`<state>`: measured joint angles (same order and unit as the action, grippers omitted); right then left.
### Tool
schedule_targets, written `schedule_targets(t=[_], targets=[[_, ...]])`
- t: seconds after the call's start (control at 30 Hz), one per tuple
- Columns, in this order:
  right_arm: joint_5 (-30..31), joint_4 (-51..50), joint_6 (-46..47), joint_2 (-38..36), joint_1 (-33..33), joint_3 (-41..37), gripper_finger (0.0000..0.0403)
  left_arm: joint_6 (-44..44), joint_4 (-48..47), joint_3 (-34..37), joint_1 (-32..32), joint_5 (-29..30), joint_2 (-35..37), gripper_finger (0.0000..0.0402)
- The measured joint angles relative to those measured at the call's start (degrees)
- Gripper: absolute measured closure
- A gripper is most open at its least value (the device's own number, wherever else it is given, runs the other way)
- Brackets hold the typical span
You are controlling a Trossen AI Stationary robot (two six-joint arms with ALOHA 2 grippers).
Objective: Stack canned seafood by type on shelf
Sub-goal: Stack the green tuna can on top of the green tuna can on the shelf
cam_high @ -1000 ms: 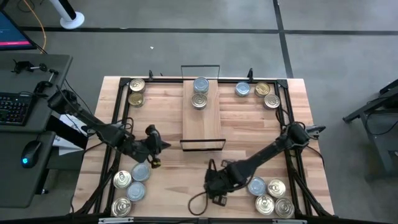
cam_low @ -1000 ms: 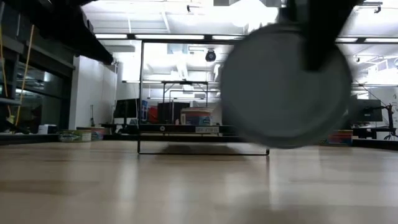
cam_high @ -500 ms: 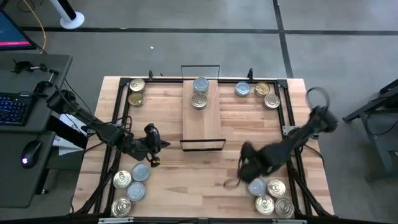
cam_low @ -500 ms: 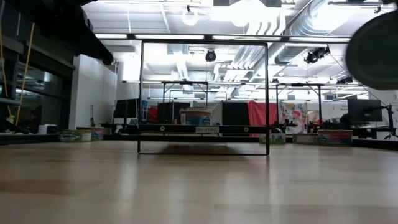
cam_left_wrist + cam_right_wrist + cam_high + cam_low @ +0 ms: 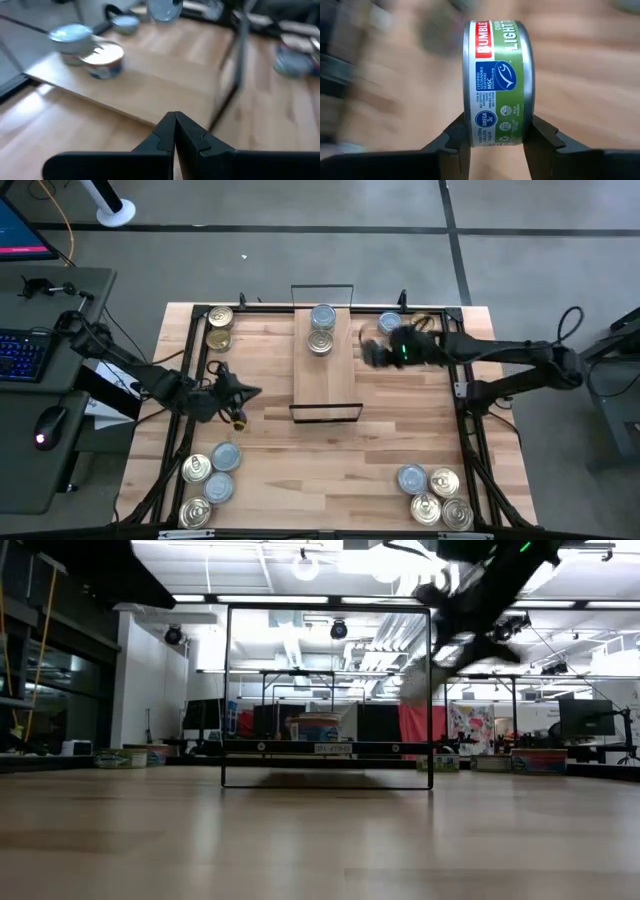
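A green-labelled tin [image 5: 496, 82] sits clamped between the right gripper's [image 5: 385, 350] fingers, held on edge with its flat faces sideways, in the air just right of the shelf [image 5: 325, 380], probably for stacking there. Three tins [image 5: 321, 330] already stand at the shelf's far end. The left gripper [image 5: 240, 395], pinched shut and empty, waits over the desk [image 5: 300, 470] left of the shelf.

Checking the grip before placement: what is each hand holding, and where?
Right hand clamps a tin across its flat top and bottom faces. Left hand is shut, holding nothing.
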<state>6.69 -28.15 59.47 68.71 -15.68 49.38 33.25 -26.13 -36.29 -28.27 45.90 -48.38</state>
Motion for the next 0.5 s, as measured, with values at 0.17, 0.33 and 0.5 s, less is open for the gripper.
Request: schedule_targets(t=[0.17,0.33,0.5], targets=[[-14.2,33.7,-1.0,7.2,-12.0,-3.0,0.0292,4.5,0.8,0.0,6.3,0.6,0.7,0.0401],[-21.6,46.4,3.0,17.5,-18.3,1.5,0.0292,10.8,3.6,0.0,13.4,0.5,-0.6,0.0402],[-26.8,49.3,9.0,27.1,-19.0,7.9,0.0292,12.7,10.0,0.0,19.0,-0.9,-2.3,0.0401]])
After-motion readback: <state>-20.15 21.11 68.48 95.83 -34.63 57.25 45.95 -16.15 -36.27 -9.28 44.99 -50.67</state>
